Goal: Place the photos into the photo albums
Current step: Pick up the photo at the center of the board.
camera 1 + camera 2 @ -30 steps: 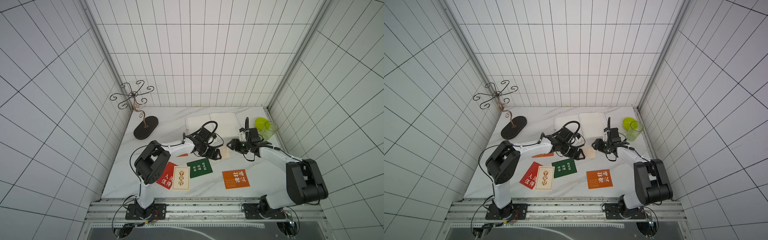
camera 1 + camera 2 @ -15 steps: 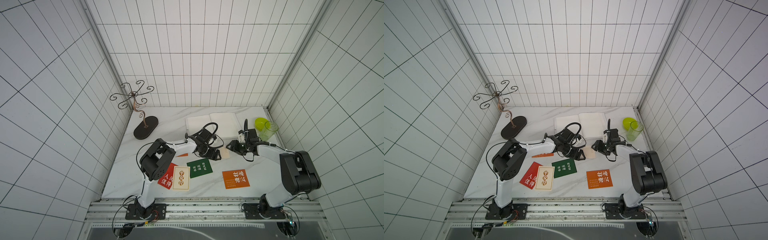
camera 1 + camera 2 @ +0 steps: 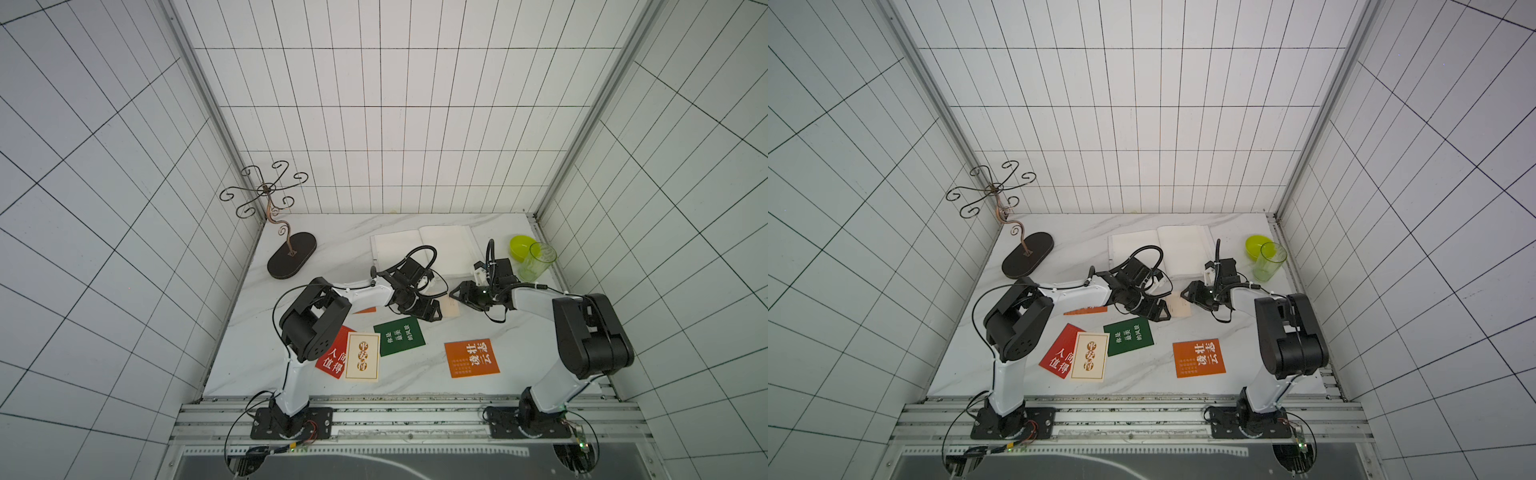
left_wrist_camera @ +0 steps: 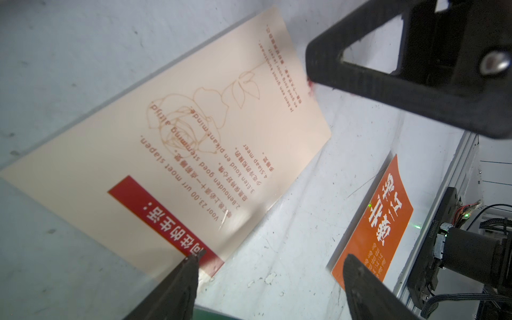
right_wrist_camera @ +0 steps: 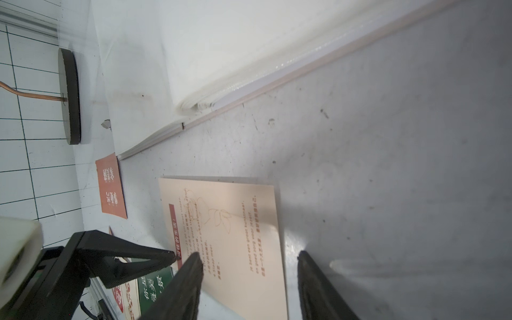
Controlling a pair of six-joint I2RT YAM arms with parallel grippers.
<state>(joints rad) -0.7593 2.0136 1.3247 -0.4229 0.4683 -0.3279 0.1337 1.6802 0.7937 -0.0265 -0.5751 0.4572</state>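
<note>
The cream card (image 3: 451,308) is lying on the counter (image 3: 332,257) near the open album (image 3: 399,249), while the left hand (image 4: 273,257), spread wide, and the right hand (image 5: 248,254), half open, are hovering at its opposite edges, probably to pry it up.

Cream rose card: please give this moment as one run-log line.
cream rose card: lying unheld | left gripper: open, at red-banner edge | right gripper: open, above card | photo album: open

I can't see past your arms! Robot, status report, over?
Left gripper open, right gripper open, both at the cream rose card. Card on table, not gripped. Album open behind; nothing between.
</note>
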